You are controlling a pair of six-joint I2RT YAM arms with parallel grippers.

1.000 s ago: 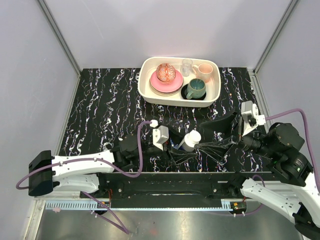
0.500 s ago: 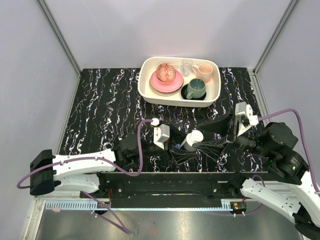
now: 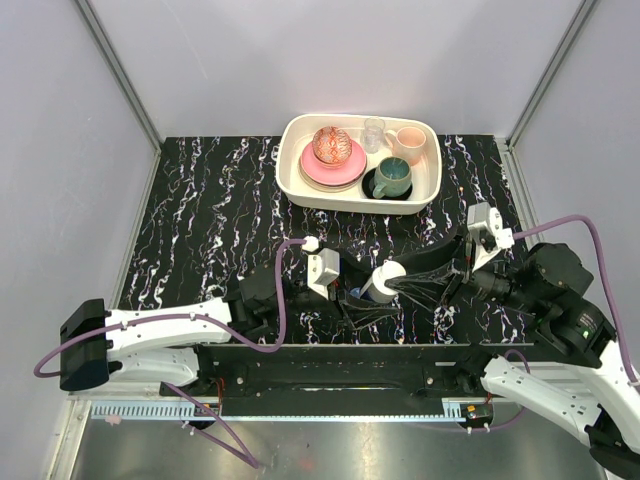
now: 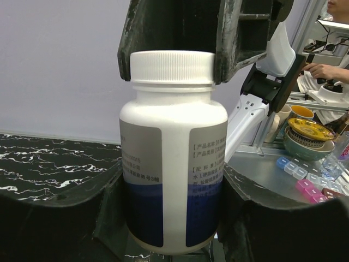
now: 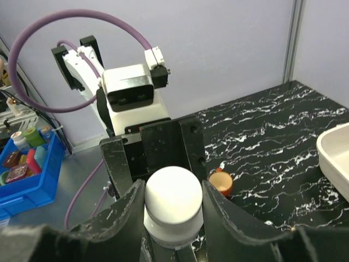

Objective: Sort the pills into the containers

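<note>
Left gripper point(image 4: 172, 188): is clasping the white bottle point(image 4: 173, 164) low on its body, a dark pad pressing each side.
Right gripper point(image 5: 173, 212): is closing on the bottle's cap point(image 5: 173, 191) from the other side, its curved fingers hugging both edges.
Writing: a grey-and-blue label is wrapping the bottle, carrying columns of small bracketed characters too fine to read.
Shapes: the bottle is showing smooth, glossy plastic with a ribbed round cap.
Orange cup point(image 5: 221, 183): is sitting on the table just beyond the bottle, small, round, open side up.
Blue pill box: cannot tell where it is.
Table point(image 3: 220, 210): is showing black, white-veined marble.
Tray point(image 3: 300, 185): is standing well behind the bottle, white and rounded, holding dishes.
Change: the right arm is reaching closer to the bottle than a second ago; the bottle is staying put.
</note>
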